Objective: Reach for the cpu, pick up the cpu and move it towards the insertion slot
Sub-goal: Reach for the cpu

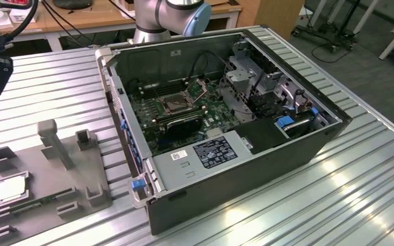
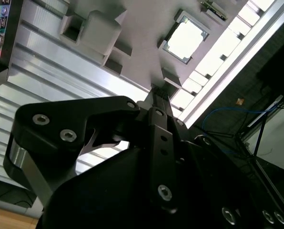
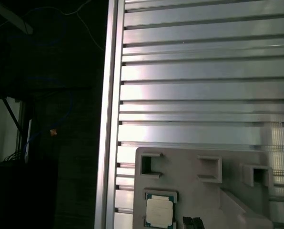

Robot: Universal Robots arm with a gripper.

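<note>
**Part a: which step is shown, and where is the chip?**
Reaching. My gripper [image 2: 155,94] hangs over the ribbed aluminium surface [image 1: 361,195], well apart from the cpu [image 1: 12,188], a thin square chip with a pale silvery top. The chip lies flat in a square recess of the grey plastic tray [image 1: 46,169], at the exterior view's left. A long green memory stick [image 1: 39,201] lies just beside it. My jaws are together. They are not on the chip, which rests in its recess. The insertion slot [image 1: 173,105], a silver-framed square socket with a dark centre, sits on the green board inside the open black computer case [image 1: 252,164]. It is well apart from the tray.

**Part b: what does a good reach call for?**
In my judgement, I should arrive squarely above the chip with my jaws lined up on two opposite edges and set wide enough to clear them. The descent should be straight, because the recess walls and the tray's raised blocks [image 1: 53,141] leave little room for a slanted approach. The chip is thin, so contact belongs on its edges and should be light.

**Part c: surface and room?**
The surface is slotted metal, glossy with reflected light. Beyond it stand a wooden desk [image 1: 80,18] strewn with cables and wheeled stand feet [image 1: 330,38] on a grey floor.
</note>
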